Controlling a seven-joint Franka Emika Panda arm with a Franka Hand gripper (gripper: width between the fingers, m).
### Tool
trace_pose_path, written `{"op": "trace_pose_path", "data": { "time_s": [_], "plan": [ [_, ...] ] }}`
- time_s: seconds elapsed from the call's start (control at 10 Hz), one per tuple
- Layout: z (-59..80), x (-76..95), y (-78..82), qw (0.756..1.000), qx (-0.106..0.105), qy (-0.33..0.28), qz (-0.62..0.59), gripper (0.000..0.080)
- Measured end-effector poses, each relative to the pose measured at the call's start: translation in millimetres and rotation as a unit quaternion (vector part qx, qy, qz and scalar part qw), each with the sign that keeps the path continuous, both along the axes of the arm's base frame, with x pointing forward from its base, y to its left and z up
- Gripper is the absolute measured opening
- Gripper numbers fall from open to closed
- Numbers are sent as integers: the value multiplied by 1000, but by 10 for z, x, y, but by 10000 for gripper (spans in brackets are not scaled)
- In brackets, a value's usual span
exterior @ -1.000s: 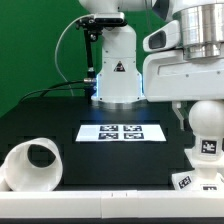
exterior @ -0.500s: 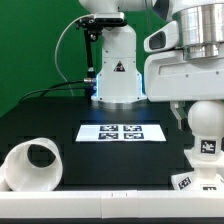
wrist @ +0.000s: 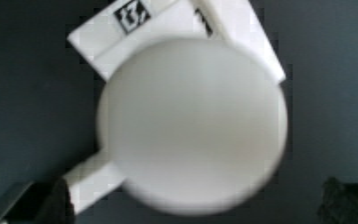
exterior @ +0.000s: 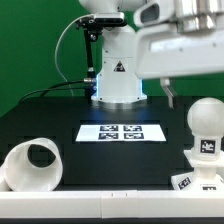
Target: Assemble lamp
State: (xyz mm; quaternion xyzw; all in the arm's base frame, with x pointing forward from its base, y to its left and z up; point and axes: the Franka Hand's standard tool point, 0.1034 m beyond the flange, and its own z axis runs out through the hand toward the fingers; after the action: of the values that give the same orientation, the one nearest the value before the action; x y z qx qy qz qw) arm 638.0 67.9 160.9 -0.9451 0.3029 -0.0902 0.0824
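So quick rundown. The bulb (exterior: pixel 205 121) is standing upright on the base (exterior: pixel 188 181) at the exterior view's right edge, near the front of the black table (exterior: pixel 60 115). Round head on top, tagged part below it, and a couple of tags on the base too.

The gripper (wrist: pixel 194 200) is right over it. In the wrist view the bulb's round head (wrist: pixel 194 115) fills most of the pic, w/ the white base (wrist: pixel 105 45) poking out from behind it. The two dark fingertips (wrist: pixel 34 200) sit at opposite edges of that pic, spread wide, head centred between them w/ dark gaps on both sides. So fingers are apart and not touching anything, nothing held afaict.

From the exterior view I can only make out one finger (exterior: pixel 168 96), hanging down from the big white hand, just to the exterior view's left of the bulb head and about level w/ its top, clear of it. Can't see the other one there.

Other stuff: the shade (exterior: pixel 30 165) is lying on its side at the exterior view's lower left, open end toward the cam, well apart from the base. The marker board (exterior: pixel 122 132) lies flat mid-table between them, in front of the arm's pedestal (exterior: pixel 117 80).
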Motion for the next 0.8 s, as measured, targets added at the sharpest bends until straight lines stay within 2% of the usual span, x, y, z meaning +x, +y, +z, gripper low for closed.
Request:
{"op": "trace_pose_path", "data": {
  "time_s": [0.2, 0.6, 0.8],
  "plan": [
    [-60, -14, 46, 1000, -1, 3, 4, 698],
    [-63, -15, 30, 1000, -2, 3, 8, 698],
    [-114, -125, -240, 996, -27, 6, 88, 698]
  ]
}}
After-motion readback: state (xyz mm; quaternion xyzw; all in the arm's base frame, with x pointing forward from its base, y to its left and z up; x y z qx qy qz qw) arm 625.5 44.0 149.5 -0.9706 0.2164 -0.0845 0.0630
